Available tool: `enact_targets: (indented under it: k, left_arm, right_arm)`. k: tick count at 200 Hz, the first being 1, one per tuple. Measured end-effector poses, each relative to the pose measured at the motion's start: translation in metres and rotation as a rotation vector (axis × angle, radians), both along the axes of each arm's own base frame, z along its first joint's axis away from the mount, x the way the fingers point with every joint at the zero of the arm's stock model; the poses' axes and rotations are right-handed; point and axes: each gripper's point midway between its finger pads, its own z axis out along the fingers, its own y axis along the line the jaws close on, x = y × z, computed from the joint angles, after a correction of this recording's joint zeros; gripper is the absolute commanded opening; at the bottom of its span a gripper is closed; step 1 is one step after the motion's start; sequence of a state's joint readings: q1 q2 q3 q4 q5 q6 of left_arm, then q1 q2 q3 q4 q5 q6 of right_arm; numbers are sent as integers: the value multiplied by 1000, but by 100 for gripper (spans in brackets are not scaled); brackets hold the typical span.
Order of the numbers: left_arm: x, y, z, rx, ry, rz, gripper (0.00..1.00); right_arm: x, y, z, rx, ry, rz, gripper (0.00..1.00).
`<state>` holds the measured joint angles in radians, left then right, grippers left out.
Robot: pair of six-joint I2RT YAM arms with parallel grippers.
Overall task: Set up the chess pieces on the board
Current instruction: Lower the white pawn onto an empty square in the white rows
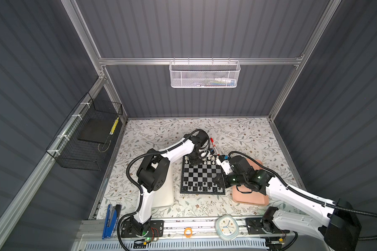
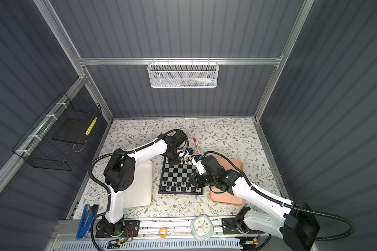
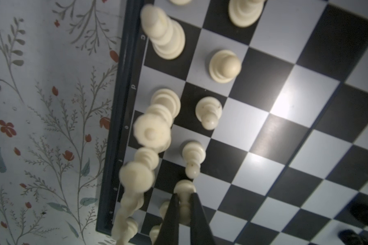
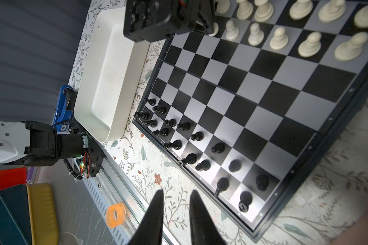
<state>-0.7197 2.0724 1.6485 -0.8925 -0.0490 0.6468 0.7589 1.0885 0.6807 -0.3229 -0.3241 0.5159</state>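
Note:
The board point(image 1: 201, 173) point(image 2: 180, 176) lies mid-table in both top views. Cream-white chess pieces point(image 1: 209, 162) stand along its far rows, black ones point(image 1: 196, 187) along its near rows. My left gripper point(image 1: 194, 163) hangs over the far left corner. In the left wrist view this gripper point(image 3: 184, 193) is shut on a white pawn point(image 3: 184, 186) just above the board point(image 3: 263, 131), beside other white pieces point(image 3: 224, 65). My right gripper point(image 1: 214, 180) hovers at the board's right edge. In the right wrist view it point(image 4: 175, 193) is open, nothing between its fingers, near the black pieces point(image 4: 174, 145).
A white tray point(image 1: 163, 191) lies left of the board under the left arm, a pink tray point(image 1: 250, 195) right of it under the right arm. A red marker point(image 1: 213, 144) lies behind the board. A clock point(image 1: 226, 227), orange ring point(image 1: 188, 232) and blue stapler point(image 1: 110, 220) line the front rail.

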Motion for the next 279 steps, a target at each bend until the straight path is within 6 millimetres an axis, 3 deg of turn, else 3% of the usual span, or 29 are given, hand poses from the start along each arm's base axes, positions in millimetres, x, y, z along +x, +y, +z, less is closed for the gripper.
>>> enact_targets:
  k: [198, 279]
  left_arm:
    - [4, -1, -5, 6, -12, -6, 7]
    - [4, -1, -5, 7, -13, -10, 13]
  right_arm:
    - [0, 0, -4, -9, 9, 0, 25]
    - [0, 0, -4, -11, 11, 0, 26]
